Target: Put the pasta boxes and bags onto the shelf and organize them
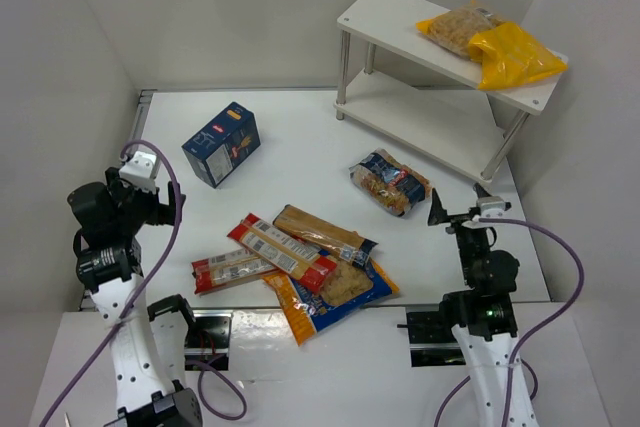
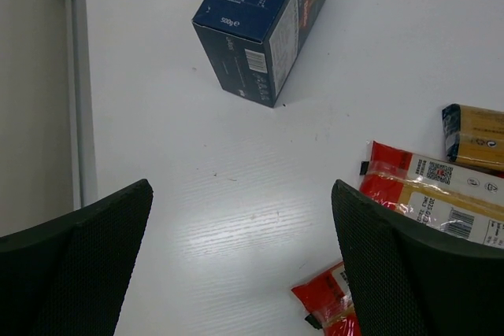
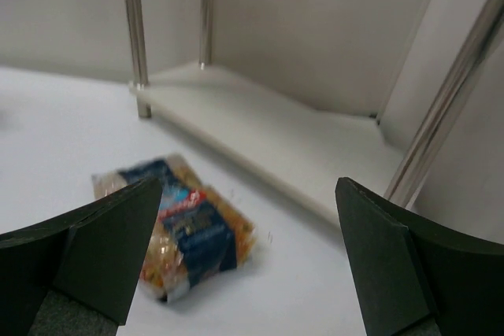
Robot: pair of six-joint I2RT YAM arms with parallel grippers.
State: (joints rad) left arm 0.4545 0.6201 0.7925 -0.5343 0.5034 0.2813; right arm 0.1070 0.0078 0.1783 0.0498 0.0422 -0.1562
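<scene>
Hanging over table (image 1: 300, 137), left gripper (image 2: 240, 190) holding fingers wide apart, gripping nothing. Right gripper (image 3: 248, 185) gaping wide too, empty, facing small blue-orange bag (image 3: 185, 230). Spaghetti packs (image 1: 280, 247) lying piled between arms. Blue carton (image 1: 222, 143) sitting further back, left. Shelf (image 1: 385, 12) standing far right, clear bag (image 1: 458, 29) and yellow bag (image 1: 515, 55) lying on top tier, touching.

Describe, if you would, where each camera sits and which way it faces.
Top external: above, behind the robot, looking down across the table to the shelf; left arm and right arm show.
Left wrist: looks down at the dark blue carton; left end effector open.
Right wrist: faces the shelf over the orange-blue bag; right end effector open.
Shared: top external shows both packs too.
</scene>
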